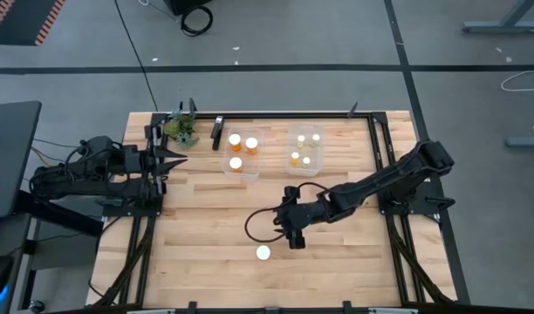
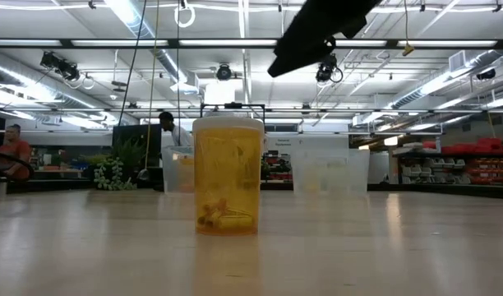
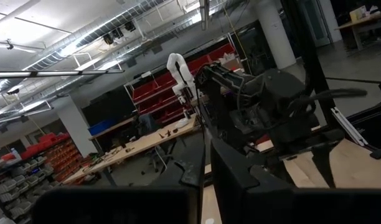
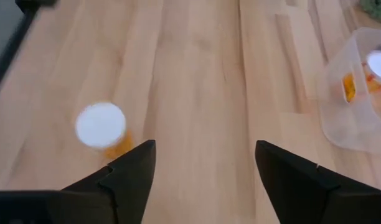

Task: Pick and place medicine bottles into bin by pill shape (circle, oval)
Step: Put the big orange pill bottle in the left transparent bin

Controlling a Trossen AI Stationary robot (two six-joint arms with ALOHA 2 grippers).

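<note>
High view: one orange medicine bottle [image 1: 263, 253] with a round white cap stands alone on the bare wooden counter [image 1: 206, 253], just in front of the right gripper [image 1: 295, 242]. Its fingers stand wide apart with nothing between them, and the bottle sits off to one side of them in the right wrist view. Three orange-bodied bottles already sit in the left clear bin [image 1: 241, 153], and four smaller pale ones in the right clear bin [image 1: 305, 150], so the sorting looks nearly finished, with this last bottle left to place. The left gripper [image 1: 175, 160] waits at the counter's left edge, fingers closed and empty. From counter level the bottle is a translucent amber cylinder with elongated pills at its bottom. The bins are thin, see-through plastic; the counter is pale planked wood.
</note>
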